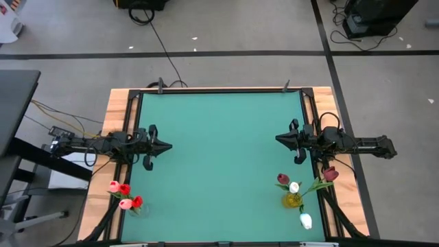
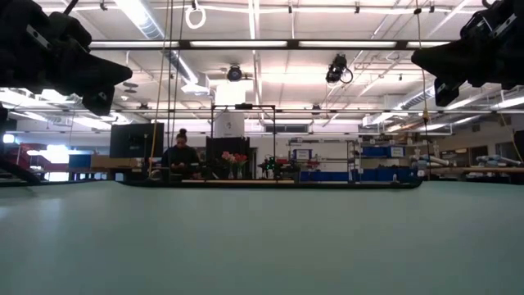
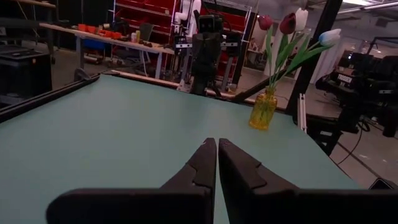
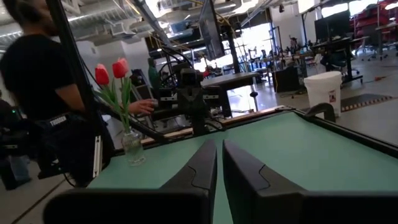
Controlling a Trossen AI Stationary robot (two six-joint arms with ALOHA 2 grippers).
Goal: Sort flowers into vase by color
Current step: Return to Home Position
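L claw [image 1: 167,145] & R claw [image 1: 278,139] both closed, empty, above tabletop [image 1: 219,130]; red/pink tulips [image 1: 124,189] in clear vase [image 4: 132,148], L side.

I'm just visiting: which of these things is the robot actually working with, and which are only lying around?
Part of the job: red and pink tulips in the clear vase; maroon and white tulips in the yellow vase; left gripper and right gripper, both shut, above the green table.
Just lying about: black cables on the floor; white bucket; person beside the table.
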